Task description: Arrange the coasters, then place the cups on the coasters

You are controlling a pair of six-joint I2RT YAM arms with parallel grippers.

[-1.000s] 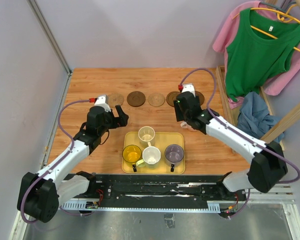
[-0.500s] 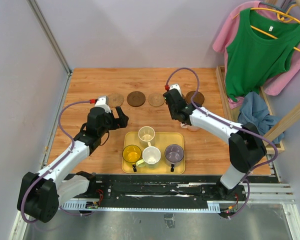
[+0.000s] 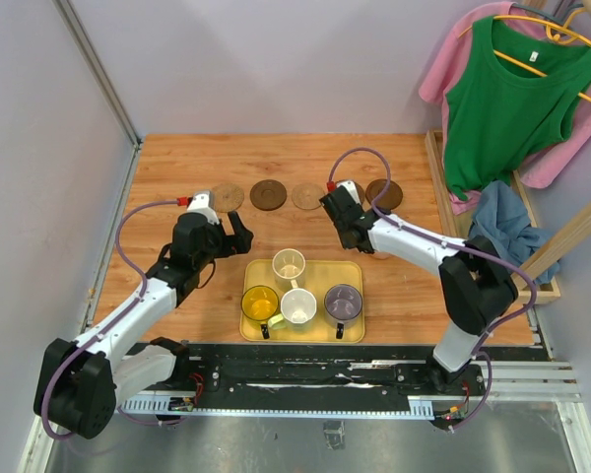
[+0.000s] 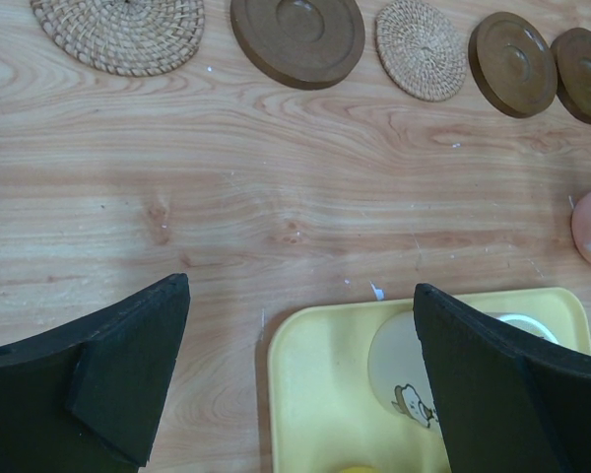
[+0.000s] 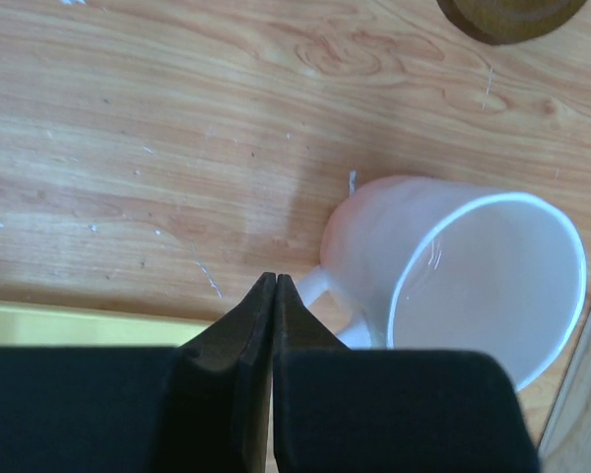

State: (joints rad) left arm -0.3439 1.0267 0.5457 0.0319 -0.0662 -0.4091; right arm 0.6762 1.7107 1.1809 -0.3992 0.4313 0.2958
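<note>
The coasters lie in a row at the far side: tan [image 4: 118, 30], dark brown [image 4: 297, 39], tan [image 4: 422, 47], then two dark brown ones [image 4: 512, 63] [image 4: 583, 73]. A pale pink cup [image 5: 453, 276] stands upright on the bare table, off the coasters. My right gripper [image 5: 276, 281] is shut on nothing, its tips just left of the cup's handle [image 5: 325, 294]. The yellow tray [image 3: 320, 276] holds the cream-green [image 3: 289, 264], see-through yellow [image 3: 260, 304], cream-white [image 3: 298, 307] and grey-purple [image 3: 343, 302] cups. My left gripper [image 4: 300, 379] hovers open over the tray's far left corner.
A wooden rack [image 3: 439, 187] borders the table's right side, with a green top [image 3: 512, 99] hanging above and a blue cloth [image 3: 502, 229] heaped beside it. Walls close the left and far sides. My right arm's forearm [image 3: 414, 248] crosses above the pink cup.
My right gripper has shut with nothing in it and pulled left and nearer, away from the coaster row. The left arm has not moved.
</note>
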